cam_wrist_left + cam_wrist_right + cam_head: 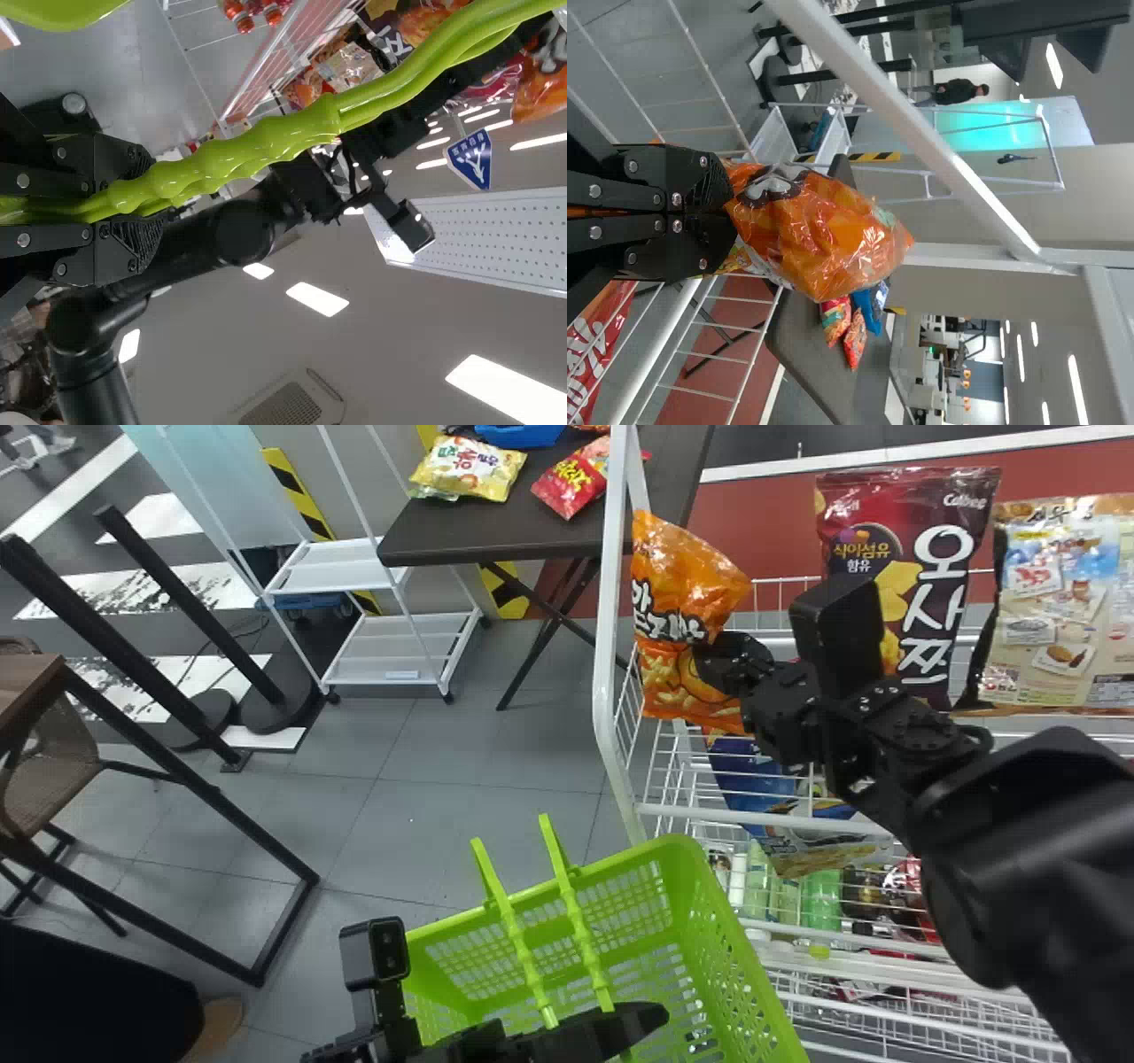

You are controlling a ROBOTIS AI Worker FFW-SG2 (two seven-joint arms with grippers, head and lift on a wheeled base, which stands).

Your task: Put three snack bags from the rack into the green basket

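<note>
Steadying the green plastic basket (740,974) for filling, our left claw (146,208) clamps its handles (248,156); our right claw (729,209) pinches the crinkly orange bag (819,235).

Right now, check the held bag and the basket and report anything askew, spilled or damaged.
Nothing stands out: I see no spill or tear. The orange snack bag is creased where the right gripper pinches it, as expected, and the left gripper holds the green basket by its handles.
</note>
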